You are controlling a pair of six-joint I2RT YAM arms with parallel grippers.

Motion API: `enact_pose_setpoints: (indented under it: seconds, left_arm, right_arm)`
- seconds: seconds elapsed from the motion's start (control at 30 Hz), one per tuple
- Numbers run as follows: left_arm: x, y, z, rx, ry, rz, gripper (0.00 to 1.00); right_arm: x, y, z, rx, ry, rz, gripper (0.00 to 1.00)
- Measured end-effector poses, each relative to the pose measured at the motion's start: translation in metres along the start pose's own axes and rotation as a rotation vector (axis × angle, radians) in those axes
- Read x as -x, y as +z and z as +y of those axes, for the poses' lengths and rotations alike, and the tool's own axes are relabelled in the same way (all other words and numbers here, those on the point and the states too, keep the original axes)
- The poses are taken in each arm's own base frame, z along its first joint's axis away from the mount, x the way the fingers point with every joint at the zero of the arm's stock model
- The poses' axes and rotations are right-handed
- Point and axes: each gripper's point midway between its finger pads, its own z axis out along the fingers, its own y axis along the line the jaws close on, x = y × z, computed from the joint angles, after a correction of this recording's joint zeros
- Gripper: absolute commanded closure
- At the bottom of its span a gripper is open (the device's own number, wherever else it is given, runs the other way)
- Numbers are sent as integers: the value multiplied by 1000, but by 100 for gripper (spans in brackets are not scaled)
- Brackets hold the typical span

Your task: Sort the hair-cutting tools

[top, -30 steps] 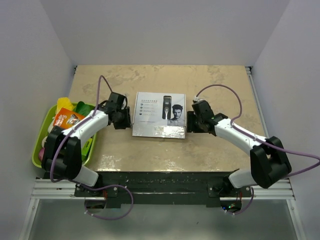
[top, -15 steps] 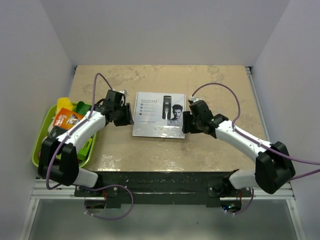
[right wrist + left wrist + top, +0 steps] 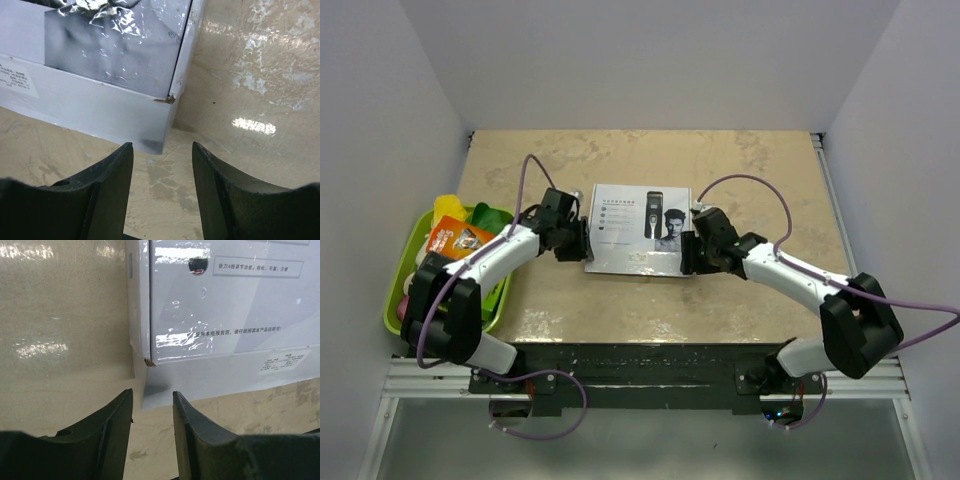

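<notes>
A closed white box [image 3: 640,228] with a printed picture of a clipper and a man's face lies flat at the table's middle. No clipper, comb attachments or cord show in any view. My left gripper [image 3: 577,240] is open and empty at the box's near left corner, which shows in the left wrist view [image 3: 225,315] just beyond the fingertips [image 3: 125,400]. My right gripper [image 3: 688,251] is open and empty at the box's near right corner, which shows in the right wrist view [image 3: 100,65] just ahead of the fingers [image 3: 122,155].
A green tray [image 3: 392,300] with colourful packets [image 3: 455,240] and fruit stands at the table's left edge, beside my left arm. White walls close in the table at the back and on both sides.
Both grippers have moved inward, closer to the box's near corners, the left to the right and the right to the left. The box has not visibly moved.
</notes>
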Motion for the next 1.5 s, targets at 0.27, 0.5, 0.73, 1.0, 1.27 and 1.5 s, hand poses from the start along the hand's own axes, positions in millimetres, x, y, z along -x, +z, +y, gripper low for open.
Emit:
enact_pose_setpoints:
  seconds: [0.27,0.5,0.73,1.0,1.27,1.5]
  left_arm:
    - [-11,15,9,36,-2,35,58]
    - [-10,32,15,68,-5,63,58]
    - [-5,53,18,111,-5,102,59]
    - [13,22,12,111,30,45,57]
    - [90,-64,-31,23,90,-203,56]
    - [138,-40,-51,3,138,-239,81]
  right_arm:
    - [-11,14,-6,-24,-1,29,45]
    - [-17,30,-13,-67,-5,54,44]
    - [-10,45,-17,-117,-11,54,44]
    - [-5,32,-8,-94,-35,16,45]
    - [-28,6,39,17,-108,-11,58]
    - [-65,18,69,58,-144,76,100]
